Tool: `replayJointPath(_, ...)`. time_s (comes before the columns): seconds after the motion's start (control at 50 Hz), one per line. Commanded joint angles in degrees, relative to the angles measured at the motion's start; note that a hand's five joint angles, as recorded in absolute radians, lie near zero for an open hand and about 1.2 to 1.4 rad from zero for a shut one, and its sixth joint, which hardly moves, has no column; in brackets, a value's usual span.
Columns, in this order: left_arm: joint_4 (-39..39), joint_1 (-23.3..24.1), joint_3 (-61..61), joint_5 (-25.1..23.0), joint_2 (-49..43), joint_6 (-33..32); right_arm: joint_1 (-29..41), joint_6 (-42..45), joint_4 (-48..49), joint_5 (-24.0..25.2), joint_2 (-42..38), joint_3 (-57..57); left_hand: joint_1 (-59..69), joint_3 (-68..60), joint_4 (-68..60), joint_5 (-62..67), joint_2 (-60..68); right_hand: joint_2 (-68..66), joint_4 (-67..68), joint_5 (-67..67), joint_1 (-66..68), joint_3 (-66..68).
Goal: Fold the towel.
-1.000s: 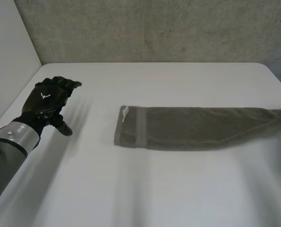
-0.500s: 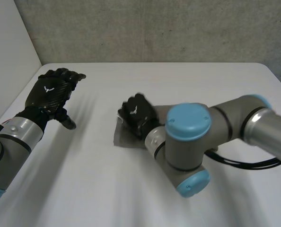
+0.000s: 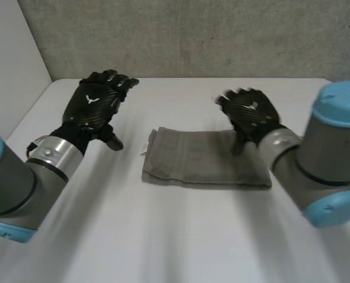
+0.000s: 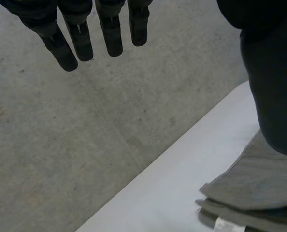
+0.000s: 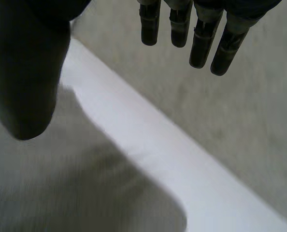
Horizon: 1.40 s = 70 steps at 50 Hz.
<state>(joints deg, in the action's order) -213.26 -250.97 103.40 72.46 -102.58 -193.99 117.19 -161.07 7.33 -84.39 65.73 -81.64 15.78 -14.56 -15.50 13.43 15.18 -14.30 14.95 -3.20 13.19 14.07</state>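
A grey-brown towel (image 3: 204, 159) lies folded into a short rectangle in the middle of the white table (image 3: 181, 236), with a small white label (image 3: 144, 152) at its left end. My left hand (image 3: 95, 106) hovers open, left of the towel and apart from it. Its wrist view has its straight fingers (image 4: 80, 38) in the air and the towel's layered left end (image 4: 259, 183) beside the thumb. My right hand (image 3: 251, 112) hangs open over the towel's far right part, holding nothing. The straight fingers (image 5: 201, 38) are in the air against the concrete wall in the right wrist view.
A grey concrete wall (image 3: 192, 35) stands behind the table's far edge, and a white side wall (image 3: 10, 59) runs along the left. Both arms reach in from the near side, left (image 3: 10, 183) and right (image 3: 322, 171) of the towel.
The towel lay as a long strip; my right hand carried its right end over to the left, let go and drew back. My left hand moved closer to the towel.
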Motion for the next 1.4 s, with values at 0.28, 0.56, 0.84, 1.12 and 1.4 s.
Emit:
replayJointPath(0.28, 0.1, 5.9, -2.1, 2.2, -4.2, 0.6, -10.0, 1.0, 8.6, 4.5, -4.7, -15.1, -3.0, 1.8, 2.8, -10.7, -2.4, -23.7, 23.0, -24.8, 24.8, 23.9)
replayJointPath(0.56, 0.1, 5.8, -1.1, 3.3, -4.3, 1.1, -9.7, 6.8, 8.1, -0.3, -7.6, -12.2, -3.2, 2.0, 2.9, -10.9, -2.6, -65.7, 65.1, -66.8, 66.8, 65.9)
replayJointPath(0.84, 0.1, 4.6, -3.0, 3.4, -2.7, 0.9, 6.4, 32.3, 8.8, -11.9, -7.0, -1.0, -3.4, 2.2, 3.1, -11.0, -2.8, -65.7, 65.1, -66.8, 66.8, 65.9)
replayJointPath(1.12, 0.2, 1.1, -3.2, 5.0, 1.2, 2.6, 20.9, 35.9, 8.1, 1.0, -18.0, 4.3, -3.2, 2.0, 2.9, -10.9, -2.6, -65.7, 65.1, -66.8, 66.8, 65.9)
replayJointPath(1.4, 0.0, 2.2, -6.1, 5.2, 0.4, 3.2, 16.8, 19.2, 8.8, -0.2, -4.3, -1.3, -3.0, 1.8, 2.8, -10.7, -2.4, 4.3, -4.9, 3.2, -3.2, -4.1)
